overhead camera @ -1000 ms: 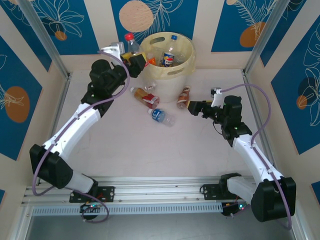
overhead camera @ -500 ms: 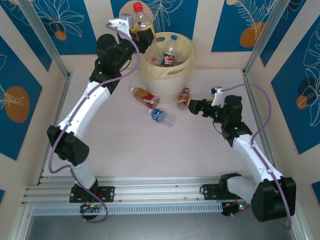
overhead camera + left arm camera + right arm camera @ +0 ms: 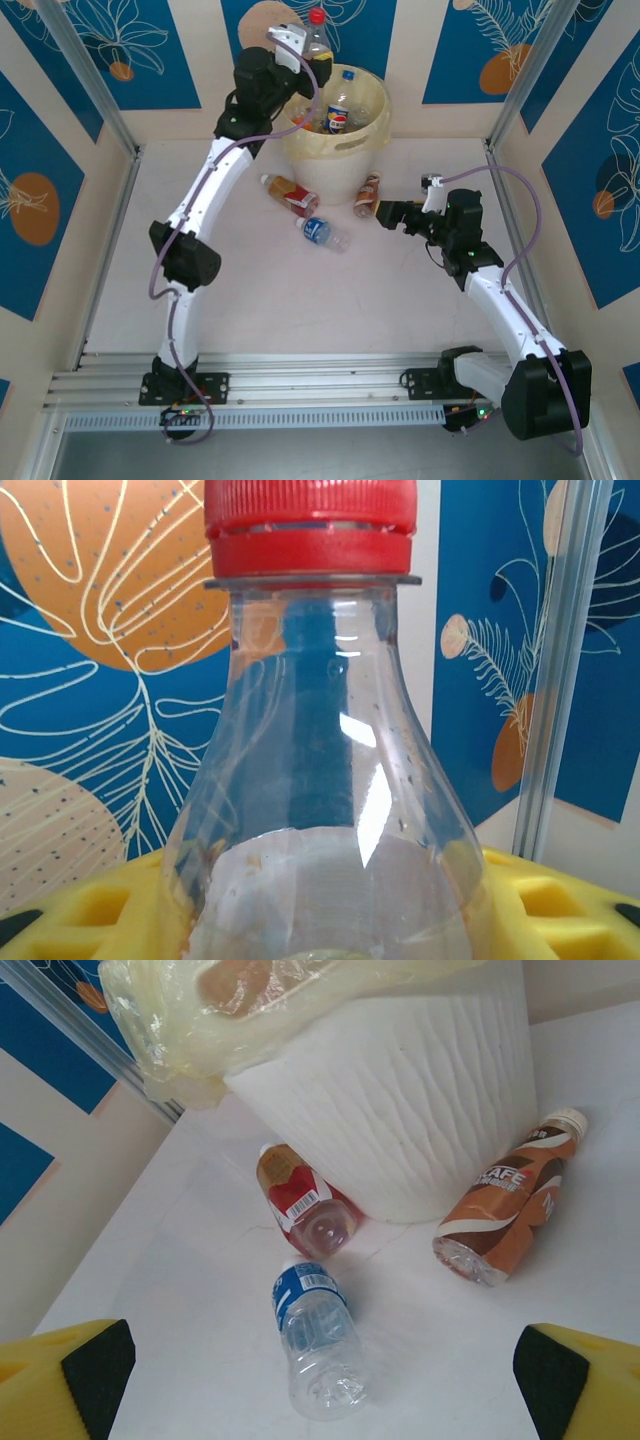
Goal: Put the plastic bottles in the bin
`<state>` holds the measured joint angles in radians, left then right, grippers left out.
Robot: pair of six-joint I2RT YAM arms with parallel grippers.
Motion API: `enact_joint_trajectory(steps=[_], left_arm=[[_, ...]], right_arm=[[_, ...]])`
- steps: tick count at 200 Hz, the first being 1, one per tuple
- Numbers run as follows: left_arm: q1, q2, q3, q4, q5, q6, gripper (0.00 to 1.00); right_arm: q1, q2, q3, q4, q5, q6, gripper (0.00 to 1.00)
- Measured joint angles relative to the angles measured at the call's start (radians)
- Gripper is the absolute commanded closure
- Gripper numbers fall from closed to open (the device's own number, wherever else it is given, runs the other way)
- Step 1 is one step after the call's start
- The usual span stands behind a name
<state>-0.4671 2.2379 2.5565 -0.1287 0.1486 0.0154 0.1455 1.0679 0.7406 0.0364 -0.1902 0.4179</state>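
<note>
Plastic bottles on the table (image 3: 250, 285): three lying flat on the near side of the bin (image 3: 340, 155): red-label bottle (image 3: 305, 1205), blue-label bottle (image 3: 315, 1335), brown-label bottle (image 3: 510, 1200).
Held bottle (image 3: 330, 780): clear, red cap, pale label, upright over the bin's far-left rim.
Left gripper (image 3: 318, 57): yellow fingers clamped on the held bottle.
Right gripper (image 3: 384, 215): fingers spread wide, nothing between them, just right of the brown-label bottle.
Bin: pale yellow, several bottles inside, among them a blue-capped bottle (image 3: 341, 108).

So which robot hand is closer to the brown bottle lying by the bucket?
The right. The right gripper sits open just beside the brown bottle. The left gripper is much farther off, raised at the rim of the bin, holding a red-capped bottle.
</note>
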Motion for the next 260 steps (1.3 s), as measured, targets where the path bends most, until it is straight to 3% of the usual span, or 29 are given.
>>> enact_joint_trajectory(steps=[42,48,56,65,69,80,135,207,260], left_arm=[[0.0,0.021,-0.006,-0.111,-0.002,-0.005,1.0],[0.0,0.02,-0.018,-0.116,-0.002,-0.011,0.96],[0.0,0.02,-0.034,-0.124,-0.001,-0.026,0.77],[0.0,0.021,-0.051,-0.135,-0.003,-0.046,0.33],[0.0,0.021,-0.056,-0.141,-0.004,-0.053,0.18],[0.0,0.023,-0.058,-0.169,-0.022,-0.087,0.0],[0.0,0.024,0.088,-0.368,-0.124,-0.2,0.0],[-0.008,0.005,0.152,-0.539,0.077,-0.369,0.0],[-0.01,0.037,0.133,-0.56,0.019,-0.4,0.0]], right_arm=[[0.0,0.023,0.014,-0.017,0.018,-0.016,0.01],[0.0,0.028,0.016,-0.021,0.02,-0.019,0.01],[0.0,0.035,0.019,-0.023,0.023,-0.021,0.01],[-0.001,0.045,0.024,-0.025,0.026,-0.022,0.01],[-0.002,0.05,0.026,-0.026,0.026,-0.022,0.01],[-0.002,0.064,0.032,-0.026,0.026,-0.022,0.01],[-0.002,0.109,0.061,-0.037,0.026,-0.021,0.01],[-0.002,0.14,0.068,-0.039,0.025,-0.013,0.01],[-0.002,0.146,0.073,-0.053,0.023,-0.01,0.01]])
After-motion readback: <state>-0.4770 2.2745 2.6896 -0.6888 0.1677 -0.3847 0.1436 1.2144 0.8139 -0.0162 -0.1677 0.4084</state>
